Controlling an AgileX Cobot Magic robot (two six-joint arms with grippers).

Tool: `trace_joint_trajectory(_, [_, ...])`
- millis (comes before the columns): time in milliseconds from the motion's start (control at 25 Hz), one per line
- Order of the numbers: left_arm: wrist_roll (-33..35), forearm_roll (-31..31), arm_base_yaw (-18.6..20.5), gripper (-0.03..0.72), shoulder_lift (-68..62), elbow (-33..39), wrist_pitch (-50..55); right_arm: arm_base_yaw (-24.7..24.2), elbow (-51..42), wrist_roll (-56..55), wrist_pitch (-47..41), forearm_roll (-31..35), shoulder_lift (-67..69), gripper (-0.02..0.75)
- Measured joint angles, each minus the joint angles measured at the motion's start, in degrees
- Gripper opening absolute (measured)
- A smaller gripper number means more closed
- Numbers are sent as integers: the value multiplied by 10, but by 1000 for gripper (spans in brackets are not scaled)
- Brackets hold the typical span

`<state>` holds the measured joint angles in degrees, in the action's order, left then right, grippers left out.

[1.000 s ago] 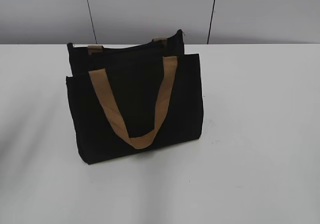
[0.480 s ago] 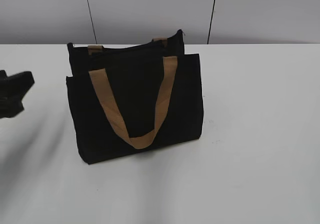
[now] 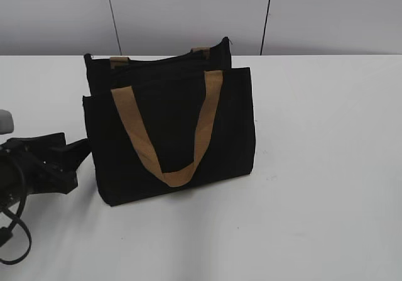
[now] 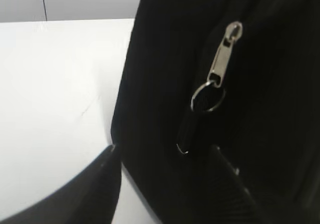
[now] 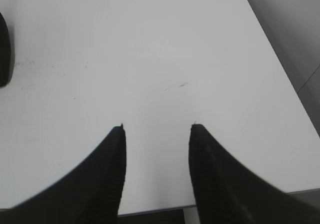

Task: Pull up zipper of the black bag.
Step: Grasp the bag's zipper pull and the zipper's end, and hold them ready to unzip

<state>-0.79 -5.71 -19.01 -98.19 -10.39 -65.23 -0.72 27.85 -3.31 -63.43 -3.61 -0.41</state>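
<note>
Exterior view shows the left end effector has moved in from the left edge to the black bag on the tabletop, its fingers spread around the bag's left end. Its wrist view finds the zipper just ahead, ungrasped. The right end effector hangs open over bare tabletop.

Bare white table right of black bag; left gripper crowding its left end

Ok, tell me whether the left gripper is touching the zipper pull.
Apart. In the left wrist view the left gripper sits open below the zipper pull, with black bag fabric showing between them.
</note>
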Motion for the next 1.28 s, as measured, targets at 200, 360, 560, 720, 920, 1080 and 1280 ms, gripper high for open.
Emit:
trace_joint_trajectory(200, [0, -4, 0, 420, -78, 0, -34, 0, 0, 0, 0, 0, 0, 328])
trace_joint_trajectory(360, [0, -21, 0, 420, -104, -12, -34, 0, 0, 0, 0, 0, 0, 328])
trace_joint_trajectory(560, [0, -32, 0, 418, -108, -39, -38, 0, 0, 0, 0, 0, 0, 328])
trace_joint_trajectory(720, [0, -41, 0, 418, -114, -68, -40, 0, 0, 0, 0, 0, 0, 328])
trace_joint_trajectory(920, [0, -66, 0, 382, -137, -97, -43, 0, 0, 0, 0, 0, 0, 328])
trace_joint_trajectory(1080, [0, -69, 0, 243, -142, -98, -43, 0, 0, 0, 0, 0, 0, 328])
trace_joint_trajectory(1280, [0, -71, 0, 33, -142, -98, -43, 0, 0, 0, 0, 0, 0, 328])
